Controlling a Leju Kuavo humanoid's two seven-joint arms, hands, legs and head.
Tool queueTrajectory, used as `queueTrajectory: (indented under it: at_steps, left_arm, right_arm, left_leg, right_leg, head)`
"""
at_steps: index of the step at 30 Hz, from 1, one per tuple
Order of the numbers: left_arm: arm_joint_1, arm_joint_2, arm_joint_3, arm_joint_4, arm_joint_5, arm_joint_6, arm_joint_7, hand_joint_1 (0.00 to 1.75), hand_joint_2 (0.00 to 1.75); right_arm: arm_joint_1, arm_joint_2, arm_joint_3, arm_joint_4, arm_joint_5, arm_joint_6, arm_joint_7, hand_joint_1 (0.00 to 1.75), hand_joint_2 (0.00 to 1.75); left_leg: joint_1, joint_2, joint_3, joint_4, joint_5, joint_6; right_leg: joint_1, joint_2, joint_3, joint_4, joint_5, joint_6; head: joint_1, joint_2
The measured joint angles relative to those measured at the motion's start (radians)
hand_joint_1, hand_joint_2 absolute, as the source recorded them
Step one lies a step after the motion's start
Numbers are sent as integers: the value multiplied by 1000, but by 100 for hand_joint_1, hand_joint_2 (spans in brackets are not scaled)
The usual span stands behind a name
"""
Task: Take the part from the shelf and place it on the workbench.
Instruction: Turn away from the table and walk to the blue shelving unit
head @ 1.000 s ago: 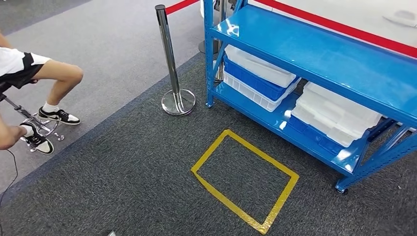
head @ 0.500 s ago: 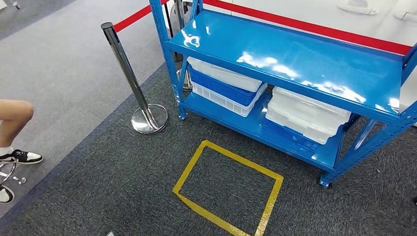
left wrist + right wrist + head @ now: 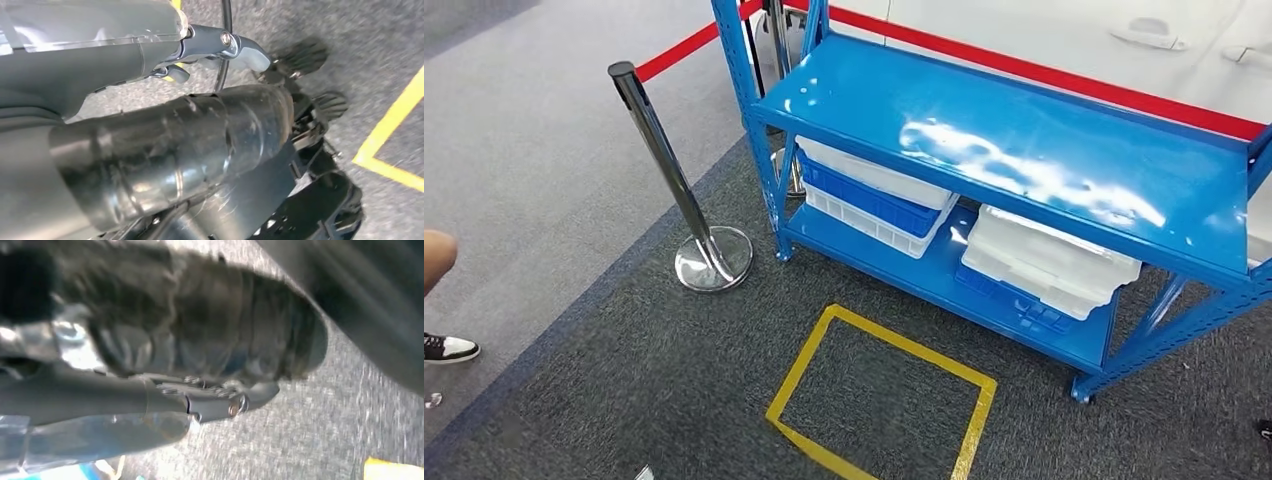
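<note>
Looking down from the robot's head, a blue metal shelf point(image 3: 1024, 150) with two tiers stands across the upper right, on dark grey carpet. Its top tier is a glossy blue deck with white glare on it. The lower tier carries two stacks of shallow plastic crates: a left stack point(image 3: 874, 195) of white and blue, and a right stack point(image 3: 1049, 255) of mostly white over blue.

The part is hidden. By my judgement it lies in one of those crates on the lower tier, but I cannot tell which, so its shape and colour cannot be described.

On the carpet just in front of the shelf is a yellow tape rectangle point(image 3: 914, 345), likely a standing mark. A chrome barrier post point(image 3: 664, 160) stands to the left of the shelf. At the far left edge are a person's knee and a black and white shoe point(image 3: 446, 348).

Each wrist view looks down at the carpet. The left hand point(image 3: 215, 47) shows a grey thumb with nothing seen against it, and the right hand point(image 3: 210, 402) is blurred. I cannot tell how far the fingers of either are spread.

Judging by the crates, the part is probably small, rigid and light. Smooth plastic or metal may slip, so a hold across its widest firm faces seems safest. Reaching under the top tier will be tight.
</note>
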Motion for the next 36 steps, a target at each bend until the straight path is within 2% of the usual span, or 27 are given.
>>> queueTrajectory:
  at_steps: [1,3,5,9,12,15,17,25,36]
  left_arm:
    - [1,0,1,2,0,2,0,0,0]
    - [1,-1,2,4,-1,3,0,0,0]
    - [-2,-3,2,4,-1,3,0,0,0]
    - [-6,-8,2,4,0,3,-1,0,0]
    - [-8,-12,3,4,0,3,-1,0,0]
    - [-7,-16,3,5,0,3,-1,0,0]
    - [-7,-18,3,5,0,3,0,0,0]
    - [-4,-23,5,5,-2,21,0,0,0]
    - [32,-55,7,4,-11,68,1,0,0]
  right_arm:
    - [0,1,-1,1,0,0,0,0,0]
    - [-5,2,-4,1,0,-1,0,0,0]
    - [-7,1,-6,1,0,-2,0,0,0]
    - [-12,-1,-9,1,0,-4,0,0,0]
    - [-14,-1,-10,1,0,-6,0,0,0]
    - [-18,-3,-10,1,0,-6,0,0,0]
    - [-20,-4,-11,1,0,-6,0,0,0]
    - [-20,-5,-11,1,3,-11,9,0,0]
    - [-15,-5,-11,2,6,-18,43,0,0]
  left_leg:
    - [-2,-1,-7,14,-10,0]
    - [-3,-1,-16,26,-17,9]
    - [-2,-1,-15,26,-19,15]
    - [0,-1,-9,26,-19,15]
    - [5,0,-4,24,-23,7]
    - [10,0,-3,25,-26,-12]
    - [11,0,-3,26,-26,-21]
    - [7,0,-6,36,-26,-21]
    - [6,1,-10,42,-29,-17]
  right_leg:
    - [2,0,0,-3,-7,-10]
    - [4,10,3,-11,-17,-29]
    - [6,17,2,-10,-18,-33]
    - [10,22,7,-10,-24,-43]
    - [17,21,11,-9,-27,-49]
    - [21,20,15,-9,-27,-51]
    - [22,19,17,-9,-27,-52]
    - [22,19,20,-10,-24,-50]
    - [22,20,22,-15,-21,-45]
  head:
    - [0,0]
    - [1,0]
    - [1,0]
    - [1,0]
    - [1,0]
    - [1,0]
    - [1,0]
    - [1,0]
    - [1,0]
